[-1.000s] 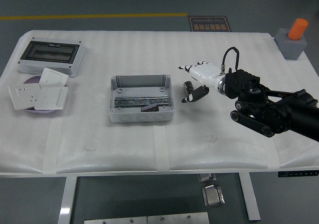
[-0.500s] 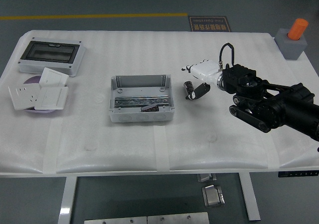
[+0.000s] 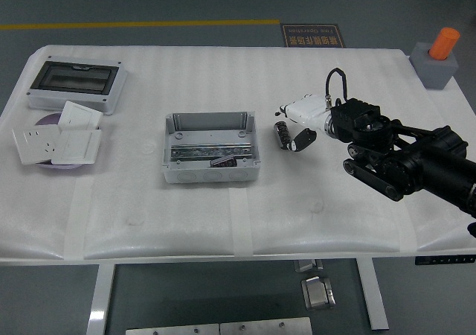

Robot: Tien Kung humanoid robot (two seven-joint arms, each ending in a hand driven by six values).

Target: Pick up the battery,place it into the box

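**Battery beside the open box, robot hand at it**

Battery [image 3: 282, 135], a small dark cylinder, lies on the white surface [image 3: 149, 208] just to the right of the grey box [image 3: 210, 148], outside it. The box is open at the top; inside are a metal rail along its floor and a small dark piece near the front wall, too small to make out.

The right robot hand [image 3: 296, 126] reaches in from the right and sits over the battery. A dark thumb [image 3: 303, 139] is just beside the battery's right side, and the white fingers [image 3: 286, 111] are above it. The fingers have not closed on the battery.

At the far left stands a grey case with a dark clear lid [image 3: 74, 85]. In front of it, white wall switches and a socket plate [image 3: 58, 141] are stacked on a purple disc [image 3: 46, 122], which is mostly covered. At the far right corner a grey block [image 3: 435, 67] carries an orange cylinder [image 3: 445, 43]. Nothing lies between the battery and the box.
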